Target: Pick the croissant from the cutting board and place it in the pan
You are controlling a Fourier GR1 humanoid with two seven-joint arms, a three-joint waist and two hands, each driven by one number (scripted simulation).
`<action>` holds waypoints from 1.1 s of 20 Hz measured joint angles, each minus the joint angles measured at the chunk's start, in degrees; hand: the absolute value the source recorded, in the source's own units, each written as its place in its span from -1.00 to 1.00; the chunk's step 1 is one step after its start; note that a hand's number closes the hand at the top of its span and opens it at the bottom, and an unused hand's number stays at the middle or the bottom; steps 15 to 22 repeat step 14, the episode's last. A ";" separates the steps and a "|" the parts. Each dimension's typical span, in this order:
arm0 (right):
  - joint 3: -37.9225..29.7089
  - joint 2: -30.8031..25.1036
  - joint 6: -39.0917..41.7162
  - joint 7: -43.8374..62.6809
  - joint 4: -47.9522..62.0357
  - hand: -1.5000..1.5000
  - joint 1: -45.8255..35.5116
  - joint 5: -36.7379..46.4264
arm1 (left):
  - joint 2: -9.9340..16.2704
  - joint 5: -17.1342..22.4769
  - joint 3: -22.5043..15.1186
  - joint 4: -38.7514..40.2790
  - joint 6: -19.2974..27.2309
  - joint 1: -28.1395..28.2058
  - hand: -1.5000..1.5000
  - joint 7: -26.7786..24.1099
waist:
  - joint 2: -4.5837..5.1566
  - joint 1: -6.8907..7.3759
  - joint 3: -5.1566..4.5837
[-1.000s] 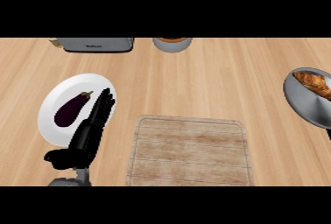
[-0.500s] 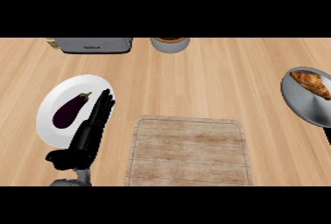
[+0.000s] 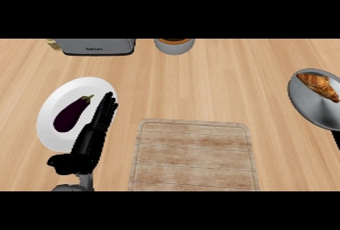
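Note:
The croissant (image 3: pixel 318 86), golden brown, lies inside the grey pan (image 3: pixel 312 105) at the right edge of the head view. A pale wooden cutting board (image 3: pixel 194 155) sits at the lower middle with nothing on it. My left hand (image 3: pixel 91 135) rests open at the lower left, fingers straight and pointing up along the right rim of a white plate. It holds nothing. My right hand does not show.
A white plate (image 3: pixel 56 103) at the left carries a dark purple eggplant (image 3: pixel 71 114). A grey toaster (image 3: pixel 97 46) and a grey cup (image 3: pixel 175 45) stand along the far edge. The pan's dark handle (image 3: pixel 335 136) runs off the lower right.
The pan with the croissant has shifted slightly left in the view. The left hand has stayed where it was.

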 measured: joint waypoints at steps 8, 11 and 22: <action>3.90 1.97 -2.54 5.23 -9.00 -1.00 5.20 -3.27 | 0.06 0.09 0.77 -0.04 -0.89 -0.25 0.00 0.37 | 0.02 0.03 -0.01; 5.36 1.76 -3.80 5.14 -9.54 -1.00 5.62 -3.39 | -0.02 -0.29 0.63 -0.28 -1.06 -0.21 0.00 0.48 | 0.04 0.10 0.01; 6.62 2.05 -6.52 4.42 -10.38 -1.00 5.97 -2.99 | -0.49 -0.76 0.60 -0.03 -0.52 -1.20 0.00 0.94 | 0.05 0.11 0.02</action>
